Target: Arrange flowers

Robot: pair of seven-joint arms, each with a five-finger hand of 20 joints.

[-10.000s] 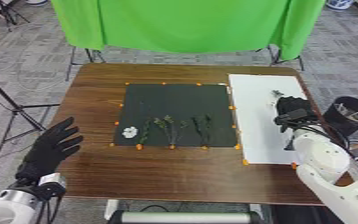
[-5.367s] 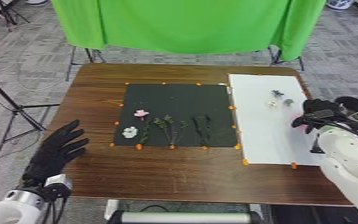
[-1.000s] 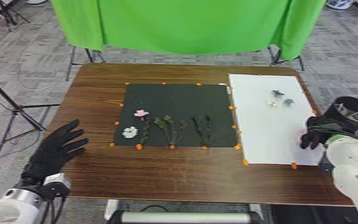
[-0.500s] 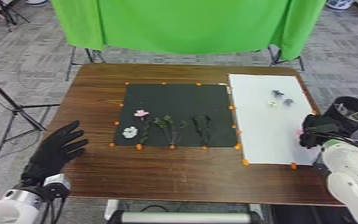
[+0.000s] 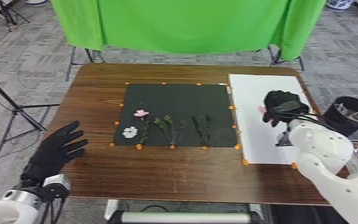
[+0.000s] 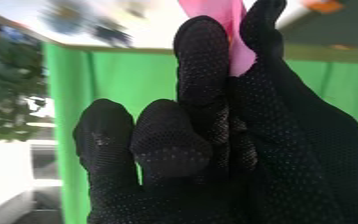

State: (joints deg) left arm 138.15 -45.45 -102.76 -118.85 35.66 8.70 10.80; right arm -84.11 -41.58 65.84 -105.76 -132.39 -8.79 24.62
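Observation:
In the head view my right hand (image 5: 285, 104) is over the upper part of the white sheet (image 5: 260, 147), with a pink flower (image 5: 262, 109) at its left side. The right wrist view has the pink flower (image 6: 243, 54) pinched between the thumb and a finger of my right hand (image 6: 202, 75). On the black mat (image 5: 171, 95) lie a light pink flower (image 5: 141, 113) above a green stem, a white flower (image 5: 129, 132) and several green stems (image 5: 202, 127). My left hand (image 5: 55, 150) is left of the mat with its fingers straight and spread.
A black bin (image 5: 349, 114) holding stems stands beyond the table's right edge. Orange markers line the mat and the sheet. Brown wood (image 5: 158, 175) runs along the table's near side, and a green cloth (image 5: 189, 25) hangs behind its far edge.
My right hand has moved from the sheet's right edge by the bin, left and farther up over the sheet, carrying the pink flower. My left hand is still.

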